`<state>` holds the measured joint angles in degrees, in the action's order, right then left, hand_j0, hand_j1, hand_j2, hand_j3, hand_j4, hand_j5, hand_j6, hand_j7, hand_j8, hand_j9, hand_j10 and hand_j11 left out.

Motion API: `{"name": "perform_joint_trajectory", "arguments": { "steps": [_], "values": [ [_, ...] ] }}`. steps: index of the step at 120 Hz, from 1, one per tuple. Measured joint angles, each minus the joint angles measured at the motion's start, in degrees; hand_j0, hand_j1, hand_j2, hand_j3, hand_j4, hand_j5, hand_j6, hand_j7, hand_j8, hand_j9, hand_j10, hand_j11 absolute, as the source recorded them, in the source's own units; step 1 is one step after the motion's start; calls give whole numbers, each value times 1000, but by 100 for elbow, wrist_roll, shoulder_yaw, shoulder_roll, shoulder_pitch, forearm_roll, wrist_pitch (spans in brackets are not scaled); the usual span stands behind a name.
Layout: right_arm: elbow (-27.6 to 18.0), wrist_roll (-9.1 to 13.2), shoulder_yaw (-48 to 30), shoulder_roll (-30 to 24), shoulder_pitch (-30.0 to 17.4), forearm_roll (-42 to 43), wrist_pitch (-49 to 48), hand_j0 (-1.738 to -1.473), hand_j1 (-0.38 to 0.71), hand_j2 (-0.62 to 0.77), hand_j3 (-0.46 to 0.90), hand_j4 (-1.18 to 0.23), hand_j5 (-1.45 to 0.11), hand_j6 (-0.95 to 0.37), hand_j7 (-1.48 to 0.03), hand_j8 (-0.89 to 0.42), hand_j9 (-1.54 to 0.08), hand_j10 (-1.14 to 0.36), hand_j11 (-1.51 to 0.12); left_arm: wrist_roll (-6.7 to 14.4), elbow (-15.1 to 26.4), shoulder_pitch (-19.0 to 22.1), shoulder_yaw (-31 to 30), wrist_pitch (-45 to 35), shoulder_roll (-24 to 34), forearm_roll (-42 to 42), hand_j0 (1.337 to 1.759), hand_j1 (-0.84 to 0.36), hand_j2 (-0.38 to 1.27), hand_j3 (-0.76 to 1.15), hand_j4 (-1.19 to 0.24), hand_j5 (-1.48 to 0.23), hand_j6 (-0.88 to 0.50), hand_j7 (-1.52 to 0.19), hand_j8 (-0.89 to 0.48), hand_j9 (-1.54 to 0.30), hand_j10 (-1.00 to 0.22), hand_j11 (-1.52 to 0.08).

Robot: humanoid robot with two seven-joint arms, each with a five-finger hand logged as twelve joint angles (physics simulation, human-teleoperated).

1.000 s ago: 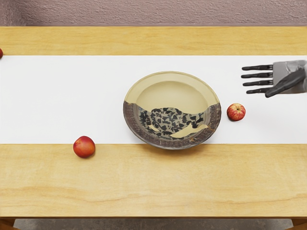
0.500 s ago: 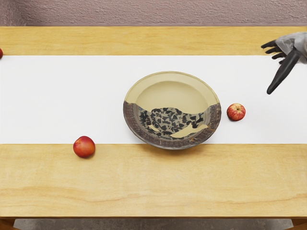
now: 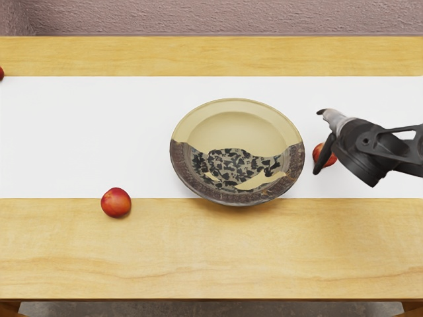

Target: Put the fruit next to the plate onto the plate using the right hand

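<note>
A small red apple (image 3: 320, 152) lies on the white runner just right of the plate (image 3: 187, 168), a wide ceramic dish with a cream far half and a dark patterned near half. My right hand (image 3: 326, 149) comes in from the right edge and sits over the apple, covering most of it. One dark finger (image 3: 320, 162) slants down and left across the apple. The other fingers are mostly hidden under the hand. The apple still rests on the runner. The plate holds nothing.
A second red fruit (image 3: 115, 202) lies at the runner's near edge, left of the plate. Another red fruit (image 3: 1, 72) peeks in at the far left edge. The white runner (image 3: 79, 132) crosses a wooden table (image 3: 211, 251).
The right hand swung up toward the top right corner, then came down and left onto the apple beside the plate. The apple and plate have not moved.
</note>
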<state>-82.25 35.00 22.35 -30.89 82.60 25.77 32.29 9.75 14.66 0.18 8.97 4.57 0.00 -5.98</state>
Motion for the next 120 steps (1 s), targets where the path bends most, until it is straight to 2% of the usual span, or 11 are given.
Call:
{"name": "perform_joint_trajectory", "arguments": {
  "steps": [38,88,120],
  "values": [
    [93,0,46,62,-425,216,259,-1658,-184,-26,0,-140,-180,-141,-180,-140,-180,-140,-180,0,0,0,0,0,0,0,1658,339,2,0,-8,-11,-8,-11,-8,-11,-8,-11],
    [372,0,46,66,-633,409,272,-1658,-87,-42,0,-220,-285,-221,-285,-221,-285,-220,-285,0,1,0,0,0,0,0,1658,339,2,0,-8,-11,-8,-11,-8,-11,-8,-11],
    [413,0,-19,191,-635,418,272,-1658,-68,-45,0,-236,-306,-237,-306,-237,-306,-236,-306,0,1,0,0,0,0,0,1658,339,2,0,-8,-11,-8,-11,-8,-11,-8,-11]
  ]
}}
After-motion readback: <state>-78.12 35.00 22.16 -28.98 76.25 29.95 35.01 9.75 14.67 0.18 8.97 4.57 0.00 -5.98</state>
